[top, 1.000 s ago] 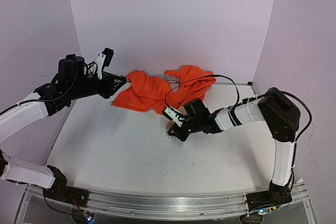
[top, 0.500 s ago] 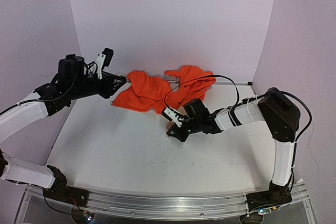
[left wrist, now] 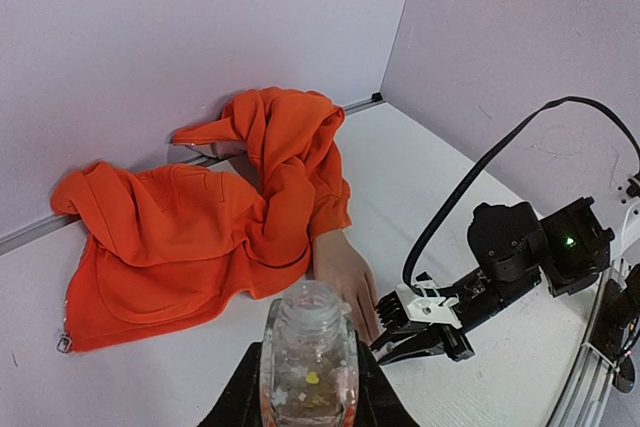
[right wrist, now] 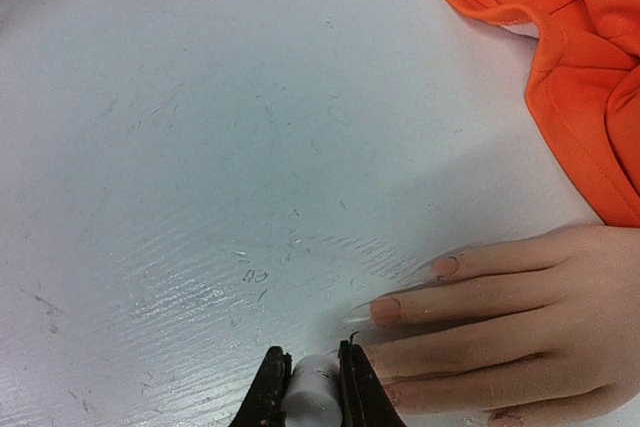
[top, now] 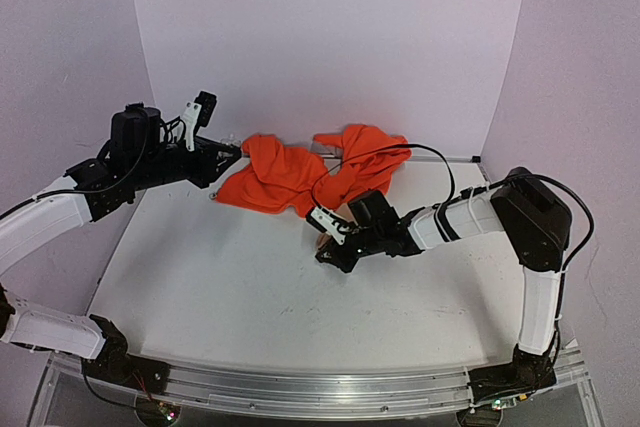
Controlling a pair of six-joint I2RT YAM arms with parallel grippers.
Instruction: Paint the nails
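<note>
Pinching a white brush cap in the right gripper beside the nails, just off the cuff of the orange sweatshirt; clamping a glass bottle in the left gripper. Likely hard and slick: stroke lightly, steadying the mannequin hand at its wrist.

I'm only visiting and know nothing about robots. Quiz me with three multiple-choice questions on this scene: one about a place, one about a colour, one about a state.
1. Where does the mannequin hand lie? A) on the table beside the right tool B) hanging from the wall C) on a shelf
2. What colour is the crumpled cloth? A) blue B) orange C) green
3. The left tool is: A) open and empty B) shut on a clear bottle C) hidden in every view
Answers: 1 A, it lies flat by the right tool, which pinches a small white piece. 2 B, bright orange in every view. 3 B, it clamps the bottle's sides.
</note>
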